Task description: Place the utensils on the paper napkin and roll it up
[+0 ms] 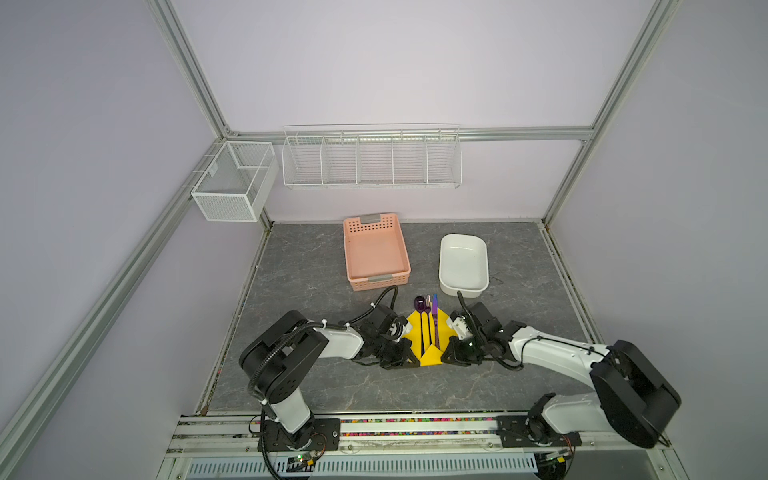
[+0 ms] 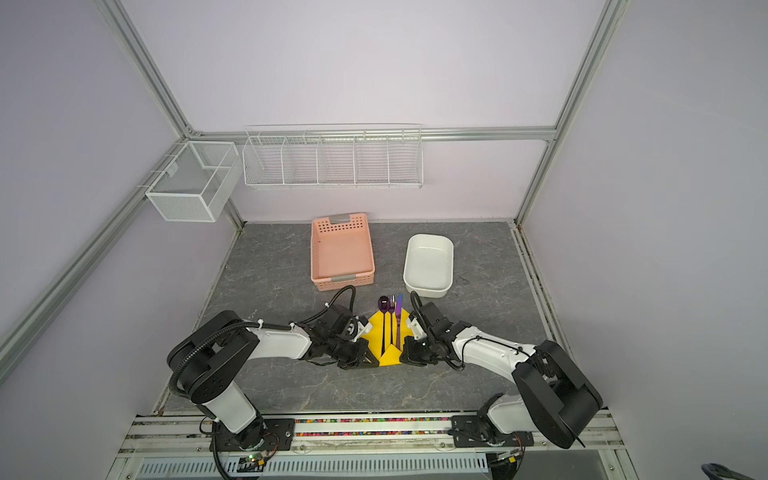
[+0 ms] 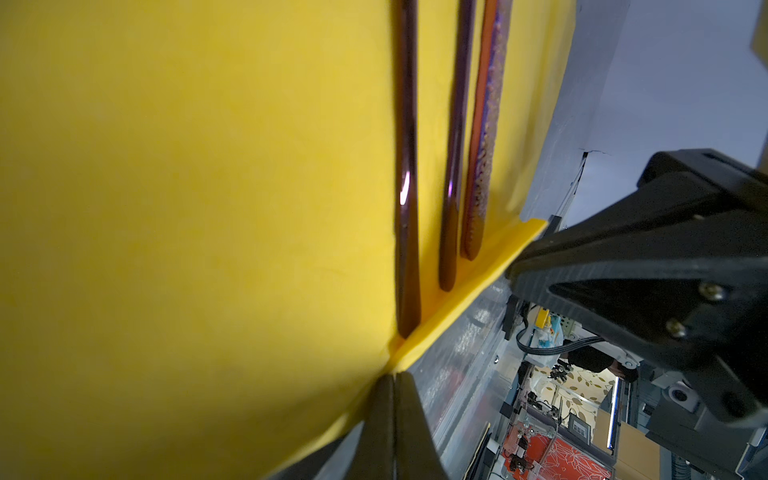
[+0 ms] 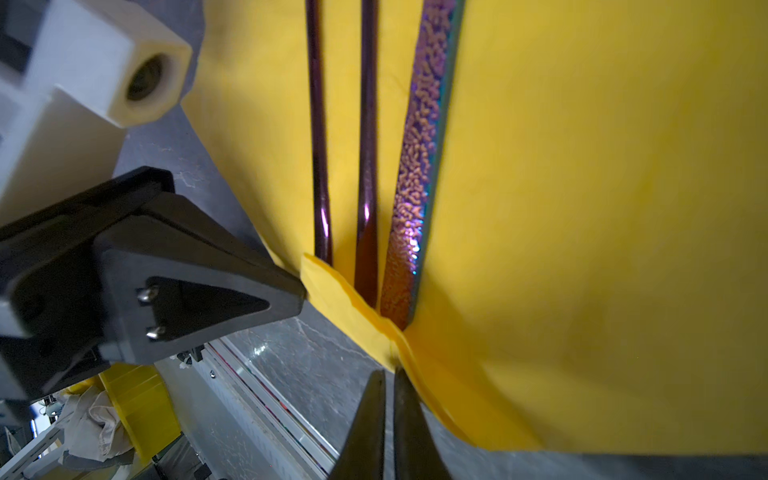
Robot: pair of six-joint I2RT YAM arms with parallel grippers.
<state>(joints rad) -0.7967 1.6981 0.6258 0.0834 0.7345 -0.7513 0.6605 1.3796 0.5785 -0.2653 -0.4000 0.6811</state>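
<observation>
No text, label, brand or number can be read in any of the views. A grey tab (image 1: 375, 219) on the far wall of the pink basket (image 1: 404, 249) and a small tag (image 1: 213, 168) on the white mesh bin (image 1: 232, 203) are too small to make out.

Napkin (image 1: 431, 358) yellow; utensils (image 1: 428, 324) purple-black; basket (image 1: 376, 253) pink.
</observation>
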